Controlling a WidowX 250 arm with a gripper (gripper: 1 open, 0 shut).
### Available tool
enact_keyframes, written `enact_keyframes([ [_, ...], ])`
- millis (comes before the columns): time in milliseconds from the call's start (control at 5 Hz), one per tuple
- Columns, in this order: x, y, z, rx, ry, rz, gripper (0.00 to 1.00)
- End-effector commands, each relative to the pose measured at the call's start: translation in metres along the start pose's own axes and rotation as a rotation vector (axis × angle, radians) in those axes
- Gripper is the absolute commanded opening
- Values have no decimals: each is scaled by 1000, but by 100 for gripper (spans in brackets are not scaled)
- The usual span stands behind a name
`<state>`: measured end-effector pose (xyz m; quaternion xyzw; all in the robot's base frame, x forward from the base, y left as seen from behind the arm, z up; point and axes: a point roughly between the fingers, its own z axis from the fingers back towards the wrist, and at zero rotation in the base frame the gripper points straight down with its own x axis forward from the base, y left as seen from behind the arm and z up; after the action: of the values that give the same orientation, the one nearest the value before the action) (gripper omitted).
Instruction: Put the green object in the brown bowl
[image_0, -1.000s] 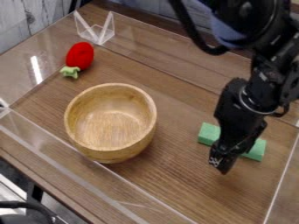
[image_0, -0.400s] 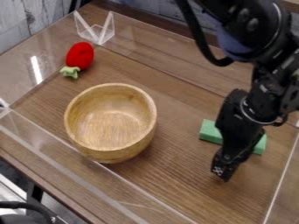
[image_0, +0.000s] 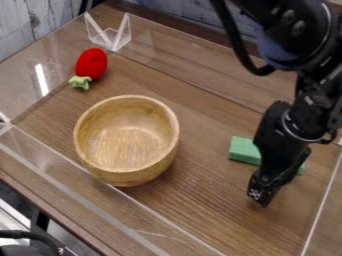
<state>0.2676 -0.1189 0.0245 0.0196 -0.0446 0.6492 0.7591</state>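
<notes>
Right of the brown bowl (image_0: 126, 139), the hand (image_0: 263, 191) hangs closed, partly covering the green object (image_0: 246, 151)

I see a light green block (image_0: 245, 151) at about four o'clock from a light brown wooden bowl (image_0: 126, 139) with darker grain rings. At the bowl's eleven o'clock sits a red strawberry toy (image_0: 90, 64) with green leaves. My arm (image_0: 287, 130) is black. The table (image_0: 187, 85) is brown wood-grain.
</notes>
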Motion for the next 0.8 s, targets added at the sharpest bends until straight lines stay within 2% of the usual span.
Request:
enact_keyframes([
  [0, 8, 0, 2, -25, 7, 9, 100],
  [400, 18, -1, 1, -26, 9, 48, 100],
  [600, 20, -1, 2, -23, 8, 63, 0],
])
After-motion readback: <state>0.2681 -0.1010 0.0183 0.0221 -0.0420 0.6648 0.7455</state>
